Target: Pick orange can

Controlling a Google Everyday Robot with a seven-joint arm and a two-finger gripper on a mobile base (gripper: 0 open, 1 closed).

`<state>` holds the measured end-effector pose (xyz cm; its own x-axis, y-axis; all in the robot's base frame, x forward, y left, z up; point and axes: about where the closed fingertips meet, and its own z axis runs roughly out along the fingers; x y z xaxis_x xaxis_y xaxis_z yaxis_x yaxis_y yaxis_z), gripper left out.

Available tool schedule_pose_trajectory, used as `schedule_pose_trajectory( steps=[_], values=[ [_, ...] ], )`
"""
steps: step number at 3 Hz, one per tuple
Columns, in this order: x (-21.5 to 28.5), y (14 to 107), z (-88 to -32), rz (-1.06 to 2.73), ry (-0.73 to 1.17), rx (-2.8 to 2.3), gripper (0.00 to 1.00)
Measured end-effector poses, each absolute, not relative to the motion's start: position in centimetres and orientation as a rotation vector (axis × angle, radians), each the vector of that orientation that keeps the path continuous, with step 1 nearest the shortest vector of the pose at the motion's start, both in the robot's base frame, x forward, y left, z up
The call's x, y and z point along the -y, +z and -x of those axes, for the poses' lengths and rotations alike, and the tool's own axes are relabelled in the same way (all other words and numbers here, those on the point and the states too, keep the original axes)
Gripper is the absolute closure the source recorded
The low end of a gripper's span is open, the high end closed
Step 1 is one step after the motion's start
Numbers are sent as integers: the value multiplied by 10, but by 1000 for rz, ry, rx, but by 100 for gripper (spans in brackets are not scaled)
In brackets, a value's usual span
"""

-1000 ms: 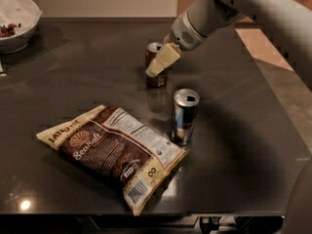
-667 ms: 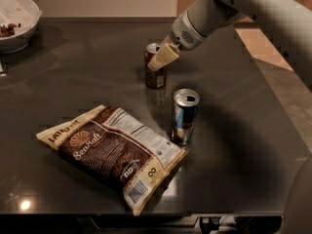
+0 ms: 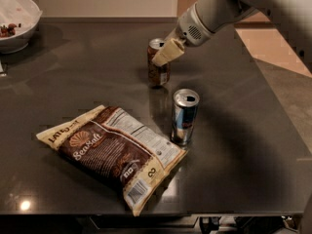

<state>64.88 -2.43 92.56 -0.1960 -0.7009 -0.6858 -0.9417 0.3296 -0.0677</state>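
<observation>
arm: the grey-white arm (image 3: 243, 1) comes in from the top right corner and slopes down and to the left over the far half of the table (image 3: 73, 67). The round wrist bit with the little grille sits just up and right of the cans, pointing down-left.

end effector: the end effector (image 3: 165, 55) is right at the upper right side of the orange can. Its cream-coloured tip overlaps the can's rim and shoulder in this view, so it looks like it's touching.

end effector opening: honestly can't tell how far open it is, or whether it actually has hold of the can. Only the cream tip in front of the can shows.

orange can: one orange can (image 3: 157, 74), short and brownish-orange with a silver top. It's standing upright on the table, toward the far middle.

blue-and-silver can: one blue-and-silver can (image 3: 184, 116), taller and slimmer, also upright. It's nearer the camera and a bit right of the orange one, close but not touching.

chip bag: one chip bag (image 3: 112, 152), brown and cream, lying flat at the front left. Its right corner reaches just beside the blue-and-silver can's base.

bowl: one white bowl (image 3: 22, 26) at the far left corner with some dark bits inside, well apart from the rest.
</observation>
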Motion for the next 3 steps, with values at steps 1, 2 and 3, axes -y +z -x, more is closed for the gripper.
schedule_pose_trajectory(
  steps=[1,2,3],
  values=[
    [36,956,-635,1463,478,-1929,100],
    [44,991,-622,1511,444,-1878,100],
    [57,1037,-608,1568,397,-1815,100]
  ],
)
